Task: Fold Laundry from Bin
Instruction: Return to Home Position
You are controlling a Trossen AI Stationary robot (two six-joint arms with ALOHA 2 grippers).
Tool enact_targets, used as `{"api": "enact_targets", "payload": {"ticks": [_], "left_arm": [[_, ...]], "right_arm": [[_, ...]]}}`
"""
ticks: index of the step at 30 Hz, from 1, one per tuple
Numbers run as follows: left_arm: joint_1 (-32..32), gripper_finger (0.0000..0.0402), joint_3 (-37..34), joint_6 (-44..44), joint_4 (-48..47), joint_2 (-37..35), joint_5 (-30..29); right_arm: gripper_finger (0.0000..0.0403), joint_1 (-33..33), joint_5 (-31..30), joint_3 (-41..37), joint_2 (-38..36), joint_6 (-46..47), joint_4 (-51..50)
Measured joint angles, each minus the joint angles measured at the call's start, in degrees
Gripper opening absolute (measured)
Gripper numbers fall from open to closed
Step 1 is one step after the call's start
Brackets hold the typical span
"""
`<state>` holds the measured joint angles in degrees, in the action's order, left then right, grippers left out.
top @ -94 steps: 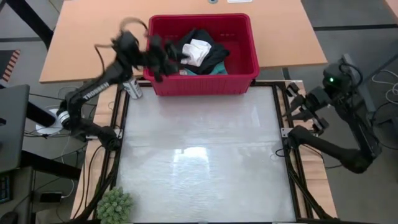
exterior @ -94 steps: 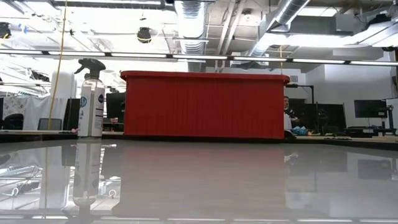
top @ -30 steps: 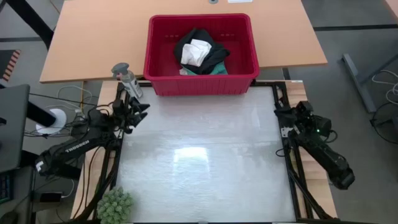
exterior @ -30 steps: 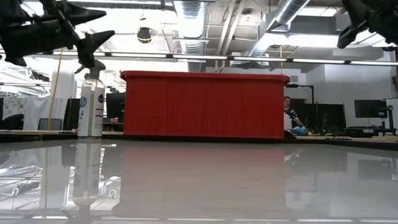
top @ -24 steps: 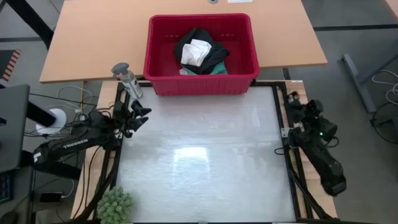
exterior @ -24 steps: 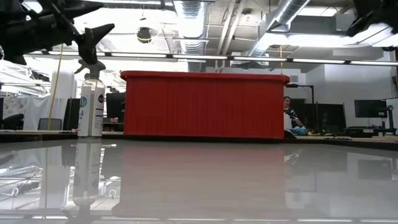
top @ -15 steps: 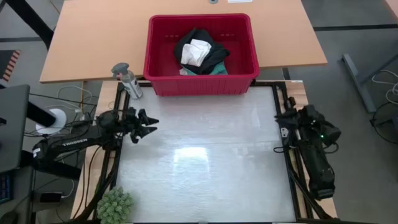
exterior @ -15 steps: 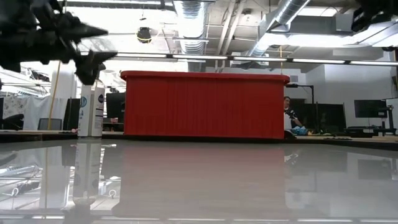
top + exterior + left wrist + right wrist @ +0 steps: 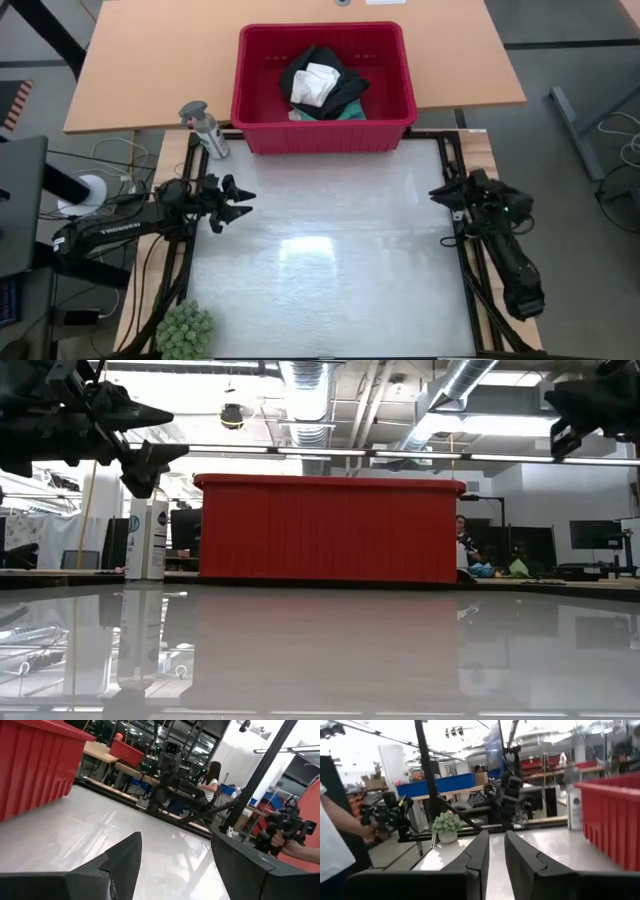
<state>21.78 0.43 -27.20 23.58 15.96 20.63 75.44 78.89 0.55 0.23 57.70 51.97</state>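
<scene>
Left claw and right claw are hovering empty at the desk's edges
Left is gaping wide, right is barely parting; laundry is sitting in the far red bin, so the job is still to be done.

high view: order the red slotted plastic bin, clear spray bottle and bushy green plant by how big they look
1. red slotted plastic bin, by far largest
2. bushy green plant
3. clear spray bottle, seen from above, so foreshortened
</scene>
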Motion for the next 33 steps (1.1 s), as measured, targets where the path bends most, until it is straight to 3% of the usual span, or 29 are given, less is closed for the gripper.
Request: {"api": "enact_targets", "payload": {"ticks": [7, 14, 18, 20, 23, 26, 33], "left_arm": [[0.0, 0.0228, 0.0, -1.2, -2.0, 0.0, -0.3], [0.0, 0.0228, 0.0, -4.5, -9.7, 0.0, -0.4], [0.0, 0.0228, 0.0, -4.5, -15.9, 0.0, -0.4], [0.0, 0.0228, 0.0, -4.5, -19.2, 0.0, -0.4], [0.1, 0.0228, 0.0, -4.5, -19.1, 0.6, -0.8], [0.1, 0.0228, 0.0, -4.5, -18.9, 0.8, -1.0], [0.1, 0.0228, 0.0, -4.5, -19.0, 0.9, -2.0]], "right_arm": [[0.0087, -1.7, -2.3, -0.1, 0.0, -9.3, -18.4], [0.0087, -4.6, -11.3, -0.1, 0.0, -5.3, -39.8], [0.0087, -5.1, -11.5, -0.1, 0.0, -5.5, -50.4], [0.0087, -5.1, -12.3, 0.0, 0.3, -2.3, -50.8], [0.0087, -5.3, -22.2, 0.4, 0.6, 11.4, -50.7], [0.0087, -5.2, -27.3, 0.4, 0.5, 19.3, -49.7], [0.0087, -5.2, -27.8, 0.4, 0.5, 15.8, -49.7]]}}
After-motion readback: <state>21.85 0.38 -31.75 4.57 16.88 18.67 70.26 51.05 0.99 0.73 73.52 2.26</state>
